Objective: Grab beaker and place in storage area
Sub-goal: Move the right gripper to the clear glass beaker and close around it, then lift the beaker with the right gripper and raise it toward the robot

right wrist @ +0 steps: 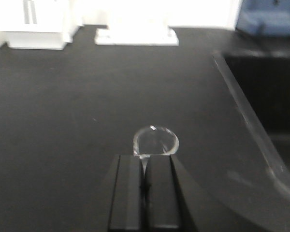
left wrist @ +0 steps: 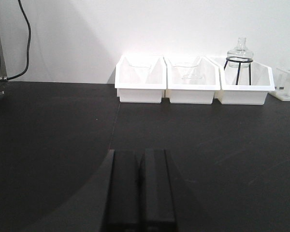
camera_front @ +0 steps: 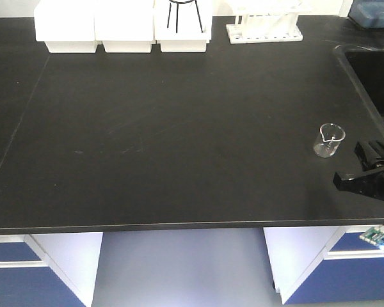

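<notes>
Standing upright, the beaker (camera_front: 328,141) rests near the sink (camera_front: 371,77).

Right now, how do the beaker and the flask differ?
The beaker is a short open cylinder with a pouring lip; the flask narrows to a neck. The beaker stands on bare benchtop; the flask sits on a black wire stand in a white tub. Both are clear glass.

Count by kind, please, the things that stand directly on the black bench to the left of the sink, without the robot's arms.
White tubs: 3
White tube rack: 1
Clear glass beaker: 1
Total: 5
</notes>
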Motion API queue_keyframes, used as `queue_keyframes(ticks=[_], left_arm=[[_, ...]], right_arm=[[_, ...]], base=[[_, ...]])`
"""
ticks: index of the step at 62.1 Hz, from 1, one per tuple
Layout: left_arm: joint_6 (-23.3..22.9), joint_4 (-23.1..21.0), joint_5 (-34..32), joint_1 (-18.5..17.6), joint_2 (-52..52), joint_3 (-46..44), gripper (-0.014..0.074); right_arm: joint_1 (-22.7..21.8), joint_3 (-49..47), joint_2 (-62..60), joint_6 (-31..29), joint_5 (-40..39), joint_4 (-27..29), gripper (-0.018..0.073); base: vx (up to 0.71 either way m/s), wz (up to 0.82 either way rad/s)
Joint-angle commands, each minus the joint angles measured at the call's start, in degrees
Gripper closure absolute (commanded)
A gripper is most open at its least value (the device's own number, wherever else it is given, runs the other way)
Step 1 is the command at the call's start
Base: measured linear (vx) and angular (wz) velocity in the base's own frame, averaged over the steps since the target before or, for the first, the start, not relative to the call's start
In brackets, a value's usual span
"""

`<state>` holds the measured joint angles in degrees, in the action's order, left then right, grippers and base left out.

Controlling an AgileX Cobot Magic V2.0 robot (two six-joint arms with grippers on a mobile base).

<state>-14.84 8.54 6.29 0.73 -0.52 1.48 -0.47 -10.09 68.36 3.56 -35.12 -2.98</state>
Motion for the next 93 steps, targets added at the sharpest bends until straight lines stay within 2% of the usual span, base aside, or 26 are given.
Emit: queue_keyframes(ticks=[1, 10, 19, 33, 46, 78, 93], left_arm=[[-0.4, -0.3, -4.8, -0.4, -1.1, 1.3, 0.0605], [-0.4, -0.3, -4.8, -0.4, -1.1, 1.3, 0.0605], [-0.4, -0.3, -4.8, -0.4, -1.1, 1.3, 0.0605], [-0.4, -0.3, -4.8, -0.4, -1.1, 1.3, 0.0605], [-0.4, -0.3, -4.8, -0.4, -1.1, 1.3, 0.0605], [-0.4, -0.3, -4.8, -0.4, -1.1, 1.3, 0.0605], [-0.4, -0.3, -4.8, -0.4, -1.1, 1.3, 0.0605]], right_arm=[[0.0, -1.4, 2.3, -0.6, -6.0, 1.9, 0.0286], [0.0, -1.4, 7.3, -1.4, -8.3, 0.8, 0.0070], [0.0, -1.4, 12.9, -2.7, -14.8, 0.1, -0.0039], [0.0, -2.4, 24.9, -2.7, -26.3, 0.8, -0.0032], [0.0, -6.8, 34.5, -2.7, -30.5, 1.6, -0.0032], [0.0, -20.7, 48.7, -0.9, -31.5, 3.0, -0.0032], [0.0, -24.3, 52.7, 0.3, -31.6, 3.0, -0.0018]], base=[[0.00, 0.00], [0.00, 0.00], [0.00, 0.00], [0.00, 0.00], [0.00, 0.00], [0.00, 0.00], [0.00, 0.00]])
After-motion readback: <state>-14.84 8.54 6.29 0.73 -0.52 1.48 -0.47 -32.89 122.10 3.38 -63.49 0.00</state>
